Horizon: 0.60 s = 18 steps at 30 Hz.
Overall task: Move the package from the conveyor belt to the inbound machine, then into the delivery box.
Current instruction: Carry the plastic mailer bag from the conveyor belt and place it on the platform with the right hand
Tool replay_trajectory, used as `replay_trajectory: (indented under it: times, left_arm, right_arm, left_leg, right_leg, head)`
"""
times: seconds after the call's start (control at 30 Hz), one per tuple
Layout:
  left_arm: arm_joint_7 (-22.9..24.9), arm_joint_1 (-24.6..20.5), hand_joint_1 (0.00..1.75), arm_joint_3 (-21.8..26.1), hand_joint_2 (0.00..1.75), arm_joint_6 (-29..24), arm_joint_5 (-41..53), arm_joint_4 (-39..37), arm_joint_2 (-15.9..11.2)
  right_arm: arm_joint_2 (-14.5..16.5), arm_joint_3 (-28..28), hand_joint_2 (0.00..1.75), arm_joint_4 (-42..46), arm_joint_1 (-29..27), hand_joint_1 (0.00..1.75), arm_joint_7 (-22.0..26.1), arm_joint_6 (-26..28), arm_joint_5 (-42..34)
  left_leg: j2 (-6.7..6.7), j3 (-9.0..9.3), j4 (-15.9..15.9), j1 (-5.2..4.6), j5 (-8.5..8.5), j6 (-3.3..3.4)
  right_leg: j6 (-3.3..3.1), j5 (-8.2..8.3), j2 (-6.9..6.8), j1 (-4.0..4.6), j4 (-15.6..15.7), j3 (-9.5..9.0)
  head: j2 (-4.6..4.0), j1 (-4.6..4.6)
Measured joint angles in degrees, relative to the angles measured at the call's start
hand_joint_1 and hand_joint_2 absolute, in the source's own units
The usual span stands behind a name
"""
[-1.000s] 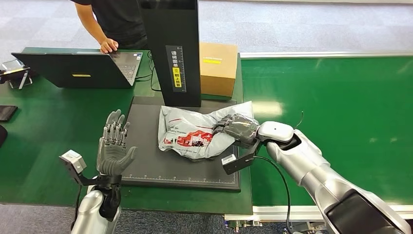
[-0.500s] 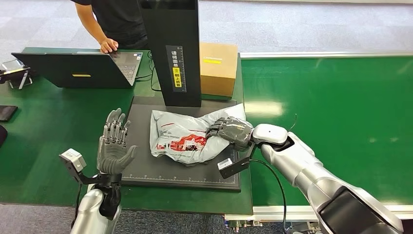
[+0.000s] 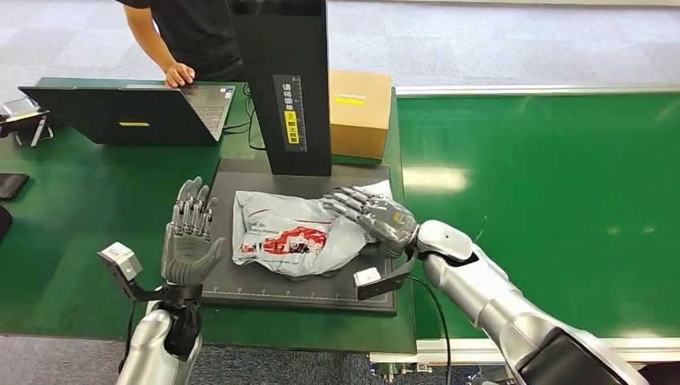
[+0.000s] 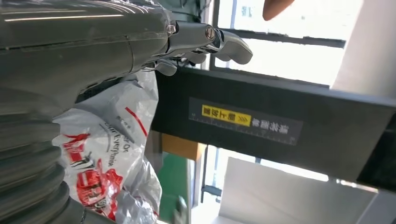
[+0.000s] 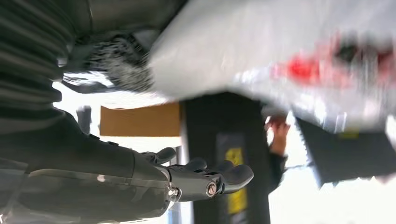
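A crumpled grey mailer package (image 3: 293, 237) with red print lies on the black platform (image 3: 240, 290) of the inbound machine, in front of its black column (image 3: 289, 88). My right hand (image 3: 373, 215) is lifting off above the package's right end with fingers spread flat, not gripping it. In the right wrist view the right hand (image 5: 140, 182) shows extended fingers beside the blurred package (image 5: 289, 60). My left hand (image 3: 189, 237) stands upright and open at the platform's left edge, a short gap from the package. The left wrist view has the left hand (image 4: 93, 42) near the package (image 4: 107, 154).
A cardboard box (image 3: 358, 112) stands behind the platform, right of the column. A laptop (image 3: 128, 112) sits at the back left, a person's hand (image 3: 180, 74) on it. The green conveyor belt (image 3: 545, 184) stretches to the right. A dark phone (image 3: 11, 185) lies far left.
The right hand has drawn the package leftward across the platform toward the left hand, and its fingers have gone from curled on the package to spread. The left hand has stayed put.
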<state>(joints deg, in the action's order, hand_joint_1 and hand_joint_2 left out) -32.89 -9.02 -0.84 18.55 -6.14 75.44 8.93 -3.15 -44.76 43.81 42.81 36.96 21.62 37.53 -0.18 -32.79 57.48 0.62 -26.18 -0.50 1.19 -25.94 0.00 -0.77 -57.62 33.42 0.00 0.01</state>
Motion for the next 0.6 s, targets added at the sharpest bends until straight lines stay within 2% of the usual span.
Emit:
replay_trajectory:
  times: [0.1,0.23,0.43,0.6]
  left_arm:
    - [1.0,0.0,0.0,0.0,1.75,-0.7,-1.2,-0.2,0.0]
    - [1.8,0.0,0.0,-0.4,1.75,-0.4,-2.5,-0.5,-0.1]
    - [2.3,0.2,0.0,-1.3,1.75,0.4,-3.8,-0.7,-0.3]
    - [2.2,0.4,0.0,-1.5,1.75,-0.7,-2.9,-0.8,-0.6]
  right_arm:
    - [0.0,3.1,1.75,3.4,-3.0,0.0,0.2,0.0,-8.0]
    - [0.0,6.2,1.75,6.3,-6.0,0.0,0.2,-0.9,-13.2]
    - [0.4,14.4,1.75,16.3,-12.7,0.0,0.2,-10.8,-30.8]
    - [1.7,22.8,1.75,24.2,-17.9,0.0,0.2,-15.6,-33.6]
  left_leg:
    - [0.0,-0.02,0.0,0.0,-0.01,0.0]
    - [0.0,-0.03,0.0,0.0,-0.01,0.0]
    - [-0.02,-0.05,0.0,0.0,-0.01,-0.01]
    - [-0.03,-0.06,0.0,0.0,-0.02,-0.01]
  right_leg:
    - [0.0,0.0,0.01,0.0,0.0,0.03]
    - [0.0,0.0,0.01,0.0,0.0,0.03]
    - [0.0,-0.01,-0.01,0.01,0.0,0.04]
    - [0.0,-0.01,-0.01,0.0,0.0,0.05]
  head:
    - [0.0,-0.01]
    - [0.0,-0.01]
    - [0.0,-0.01]
    - [0.0,-0.01]
